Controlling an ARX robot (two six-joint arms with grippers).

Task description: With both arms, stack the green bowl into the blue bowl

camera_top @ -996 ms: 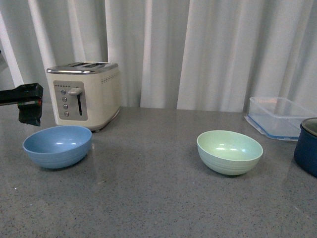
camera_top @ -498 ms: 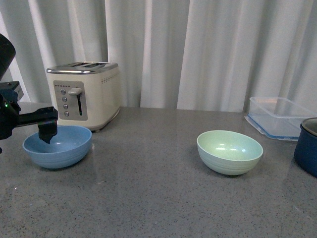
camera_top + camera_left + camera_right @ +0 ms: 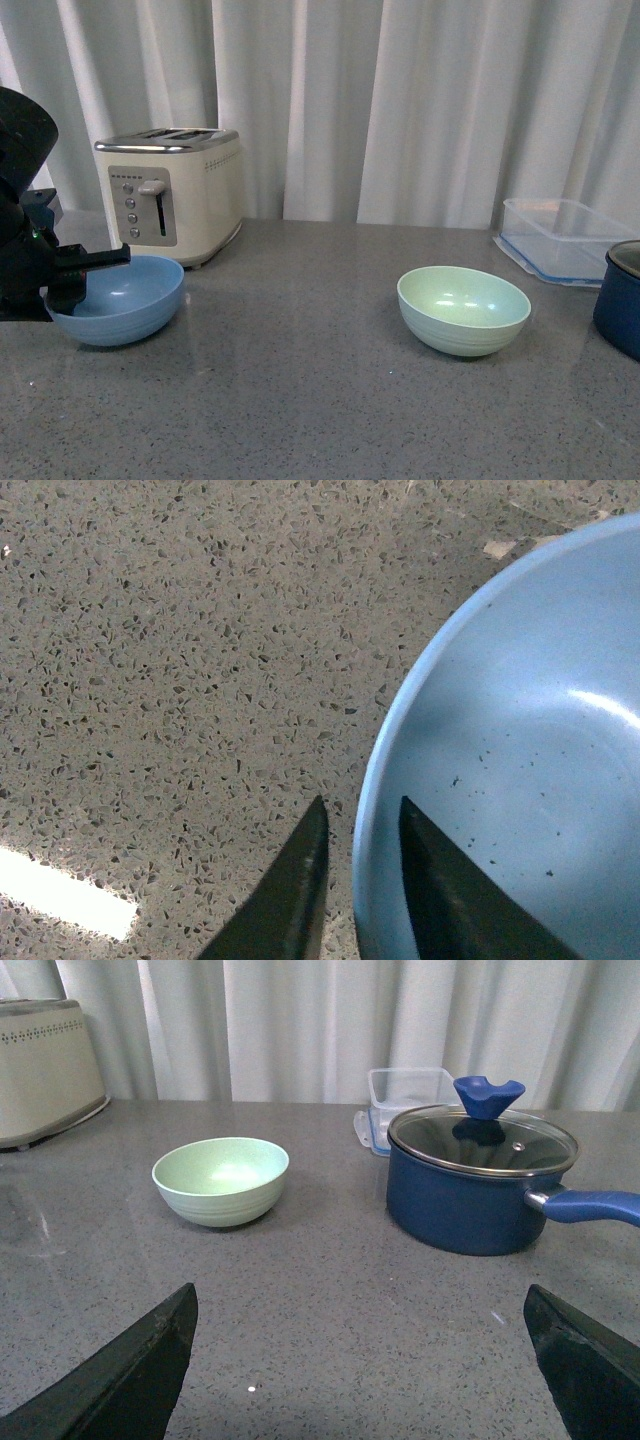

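**Grey speckled stone counter (image 3: 300,400), nothing stacked yet**

Front view: the pale mint-green round matte bowl (image 3: 463,308) sits well apart from the light sky-blue round matte bowl (image 3: 125,300), where the left gripper (image 3: 66,298) meets the near rim.

Left wrist view: the left gripper (image 3: 361,805) straddles that rim, jaws slightly spread, apparently not yet pinching.

Right wrist view: the right gripper (image 3: 360,1295) gapes wide and empty. The green bowl (image 3: 221,1180) waits ahead, so lifting and stacking remain.

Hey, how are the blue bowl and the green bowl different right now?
Colour: the blue bowl is sky blue, the green bowl pale mint. Place: the blue bowl sits by the toaster, the green bowl stands alone further right. Contact: the left gripper straddles the blue bowl's rim; the open right gripper is well short of the green bowl. Both are upright and alike in shape.
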